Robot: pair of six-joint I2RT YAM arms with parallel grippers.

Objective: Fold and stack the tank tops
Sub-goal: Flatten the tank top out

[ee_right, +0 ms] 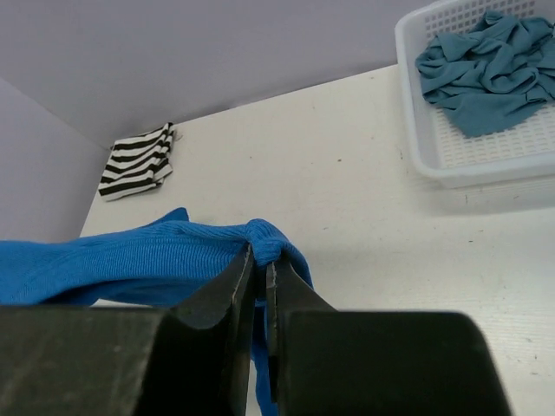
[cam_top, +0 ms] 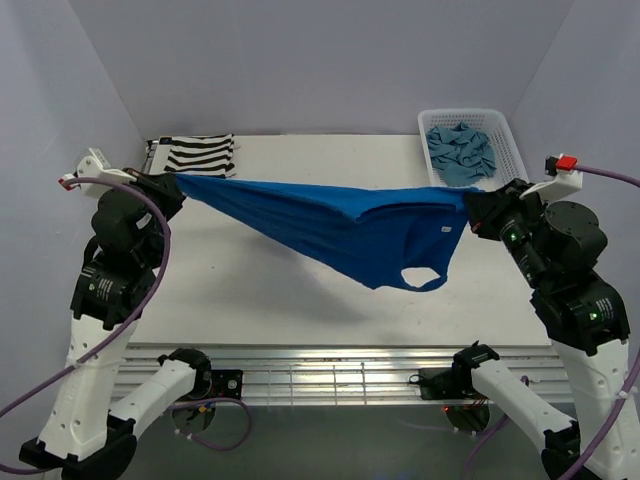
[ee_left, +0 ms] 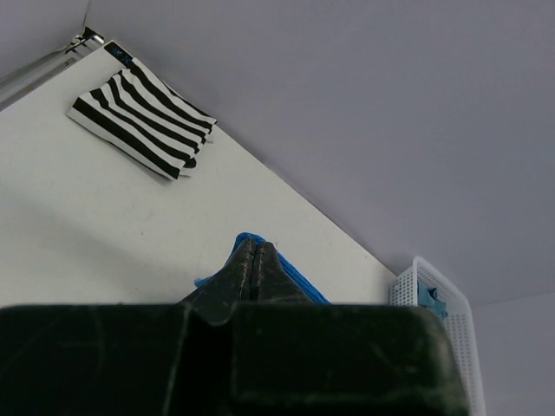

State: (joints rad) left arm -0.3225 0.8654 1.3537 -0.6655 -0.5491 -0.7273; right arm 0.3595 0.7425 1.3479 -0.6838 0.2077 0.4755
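Note:
The royal blue tank top (cam_top: 340, 225) hangs stretched above the table between both arms, sagging in the middle with an armhole loop low at the right. My left gripper (cam_top: 172, 186) is shut on its left end, where blue cloth (ee_left: 295, 277) shows round the black fingers (ee_left: 260, 269). At the other end my right gripper (cam_top: 472, 210) is shut on a bunched fold of the blue cloth (ee_right: 156, 256). The striped tank top (cam_top: 200, 153) lies folded at the table's back left corner. The teal tank top (cam_top: 460, 152) lies crumpled in the basket.
A white lattice basket (cam_top: 506, 130) stands at the back right corner of the white table (cam_top: 280, 290). Grey walls close in the back and both sides. A metal rail runs along the near edge between the arm bases.

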